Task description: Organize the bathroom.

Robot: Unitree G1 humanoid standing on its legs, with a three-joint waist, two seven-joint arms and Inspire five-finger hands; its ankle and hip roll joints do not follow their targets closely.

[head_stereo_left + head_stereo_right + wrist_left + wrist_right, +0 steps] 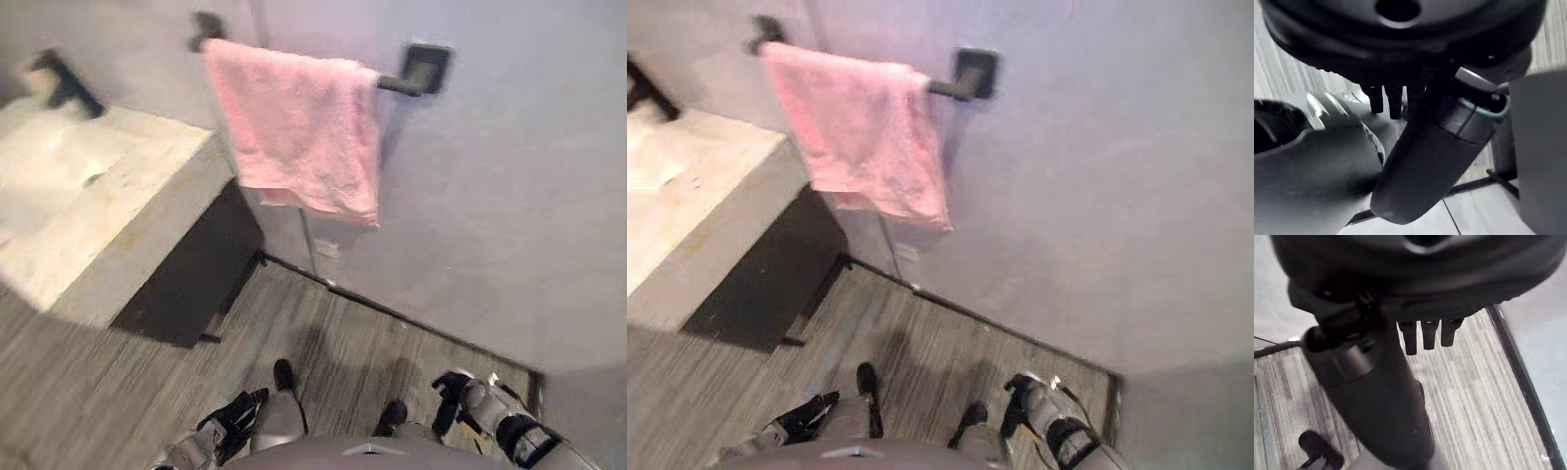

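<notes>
Looks like nothing's started yet: pink towel (299,132) hangs on its wall bar (400,84) beside the vanity (93,211), left hand (233,419) and right hand (453,394) hang below it, relaxed and empty, so next is probably reaching up to it.

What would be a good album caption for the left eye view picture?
A pink towel hangs over a dark wall bar beside a pale stone counter, both hands lowered and empty.
</notes>
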